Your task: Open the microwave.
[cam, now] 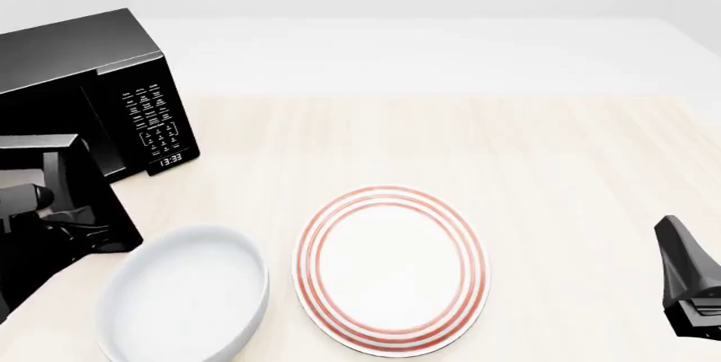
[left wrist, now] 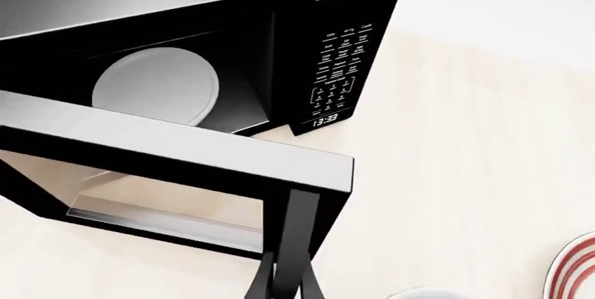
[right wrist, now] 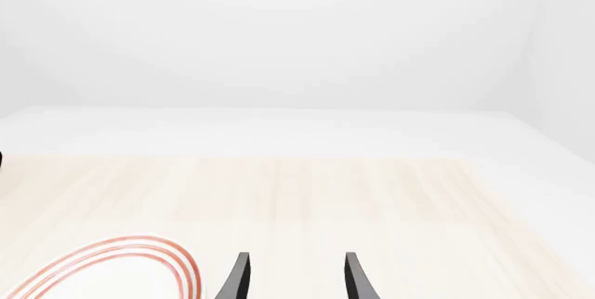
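Now my left gripper (left wrist: 288, 271) is clamped on the handle of the glossy black microwave (cam: 96, 83) at the desk's (cam: 451, 143) far left, its door (left wrist: 186, 173) swung wide, pale turntable (left wrist: 153, 86) visible; my right gripper (right wrist: 292, 278) hangs apart.

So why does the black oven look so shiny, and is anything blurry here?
Left wrist view: the microwave top and open door carry pale glare streaks. Front view: even light, faint shadows, sharp plate. Right wrist view: washed-out white background, nothing blurred.
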Robot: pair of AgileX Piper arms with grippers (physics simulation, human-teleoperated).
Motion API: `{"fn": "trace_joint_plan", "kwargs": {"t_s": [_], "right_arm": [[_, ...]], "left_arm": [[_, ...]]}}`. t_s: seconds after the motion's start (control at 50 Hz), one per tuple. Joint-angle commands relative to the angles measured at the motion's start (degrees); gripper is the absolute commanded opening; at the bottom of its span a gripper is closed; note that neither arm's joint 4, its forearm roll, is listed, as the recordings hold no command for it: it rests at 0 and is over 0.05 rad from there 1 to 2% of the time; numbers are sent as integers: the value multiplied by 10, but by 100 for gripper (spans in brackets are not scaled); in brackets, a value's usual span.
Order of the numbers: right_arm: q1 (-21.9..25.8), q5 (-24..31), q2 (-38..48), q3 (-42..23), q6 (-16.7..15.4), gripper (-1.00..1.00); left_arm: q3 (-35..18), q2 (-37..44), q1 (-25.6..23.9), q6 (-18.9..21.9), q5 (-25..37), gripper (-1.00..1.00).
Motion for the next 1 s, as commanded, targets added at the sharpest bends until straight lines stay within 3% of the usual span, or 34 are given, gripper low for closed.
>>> {"fn": "trace_joint_plan", "kwargs": {"t_s": [0.02, 0.36, 0.38, 1.0], "right_arm": [[0, 0, 0, 0, 0, 100], [0, 0, 0, 0, 0, 100], [0, 0, 0, 0, 0, 100], [0, 0, 0, 0, 0, 100]], "left_arm": [[-46, -53, -47, -68, -41, -100], [-48, -41, -40, -70, -51, -100], [-48, -43, -40, -70, -47, 100], [-25, -83, 7, -69, -31, 100]]}}
